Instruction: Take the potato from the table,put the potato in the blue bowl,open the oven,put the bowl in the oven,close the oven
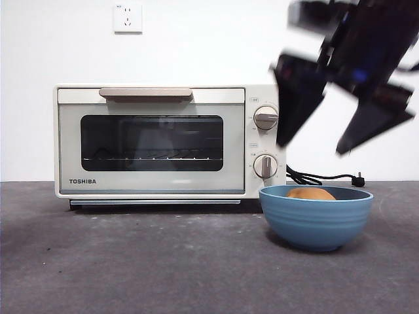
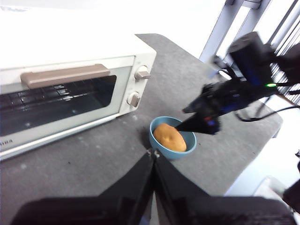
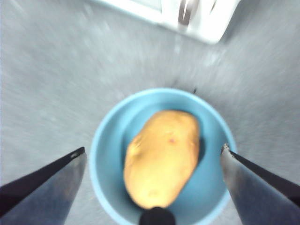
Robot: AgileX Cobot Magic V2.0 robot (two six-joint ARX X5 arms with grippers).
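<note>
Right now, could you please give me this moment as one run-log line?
potato: in blue bowl | oven: door shut | right pincer: open, above bowl | left pincer: shut, moving

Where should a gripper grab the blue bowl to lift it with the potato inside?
Probably the rim of the blue bowl, pinched from above, one jaw inside and one outside. The bowl stands upright, its walls curve, and the potato fills the middle, leaving clear rim around it.
</note>
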